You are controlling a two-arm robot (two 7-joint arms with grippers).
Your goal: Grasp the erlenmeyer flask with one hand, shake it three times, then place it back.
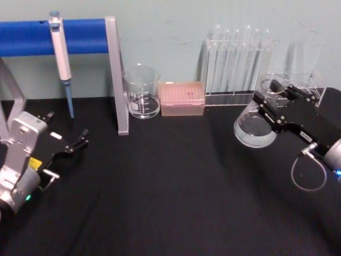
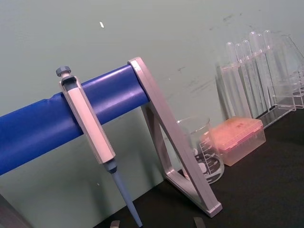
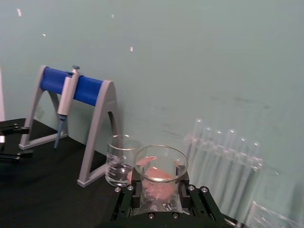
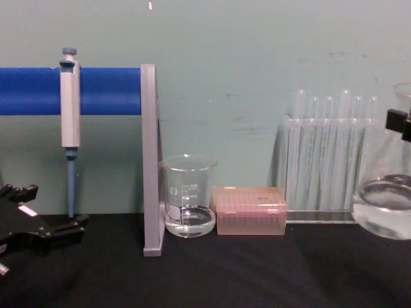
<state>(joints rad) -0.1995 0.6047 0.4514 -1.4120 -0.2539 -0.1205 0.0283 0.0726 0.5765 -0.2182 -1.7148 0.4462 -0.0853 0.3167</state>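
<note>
Currently right pincer (image 1: pixel 269 104) is clamped on the neck of the clear glass conical erlenmeyer flask (image 1: pixel 254 128), centre-right of the head frame, with clear liquid pooled in its wide base. Flask is tilted, base toward frame centre, in front of the clear test-tube rack (image 1: pixel 237 64). The base is clear of the black worktop (image 1: pixel 176 192). Left pincer (image 1: pixel 66 128) parked lower left, fingers spread apart, holding nothing.

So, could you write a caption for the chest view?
The right gripper holds the erlenmeyer flask by its neck, liquid inside; the left gripper is open near the pipette stand.
</note>
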